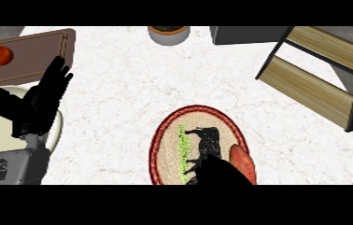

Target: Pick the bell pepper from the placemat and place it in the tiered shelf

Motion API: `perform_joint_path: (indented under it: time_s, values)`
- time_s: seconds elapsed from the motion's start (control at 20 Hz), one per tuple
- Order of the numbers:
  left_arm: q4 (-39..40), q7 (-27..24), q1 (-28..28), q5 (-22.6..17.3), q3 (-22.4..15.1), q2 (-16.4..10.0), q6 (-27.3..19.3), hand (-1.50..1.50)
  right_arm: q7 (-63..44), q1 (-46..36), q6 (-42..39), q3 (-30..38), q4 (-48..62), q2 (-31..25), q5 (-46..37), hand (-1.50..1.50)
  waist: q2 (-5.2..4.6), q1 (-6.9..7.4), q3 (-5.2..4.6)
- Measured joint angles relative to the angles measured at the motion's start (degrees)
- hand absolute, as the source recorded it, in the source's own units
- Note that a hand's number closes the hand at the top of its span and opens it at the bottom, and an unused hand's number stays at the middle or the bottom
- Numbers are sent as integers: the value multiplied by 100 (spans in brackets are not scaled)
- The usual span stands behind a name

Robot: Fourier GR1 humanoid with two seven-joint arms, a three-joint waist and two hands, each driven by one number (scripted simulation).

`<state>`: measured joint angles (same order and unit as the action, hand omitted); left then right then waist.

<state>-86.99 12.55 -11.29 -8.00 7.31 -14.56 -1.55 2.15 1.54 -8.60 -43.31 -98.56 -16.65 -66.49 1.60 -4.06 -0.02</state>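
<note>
Right hand is beside the pepper on the placemat; left hand, well left of the placemat, is resting open-fingered.

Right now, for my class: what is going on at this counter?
The right hand is over the round placemat, beside the red bell pepper, which lies on the mat. The pepper is not yet in the tiered shelf at the upper right. The left hand rests open near the left edge.
</note>
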Motion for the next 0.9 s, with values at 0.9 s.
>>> perform_joint_path:
  time_s: [0.9]
  values:
    - [-210, 123, 36, -38, -24, -5, 40, 0, 402, 2853, 488, 2204, -3690, -923, 2485, 150, -122, 77, -2]
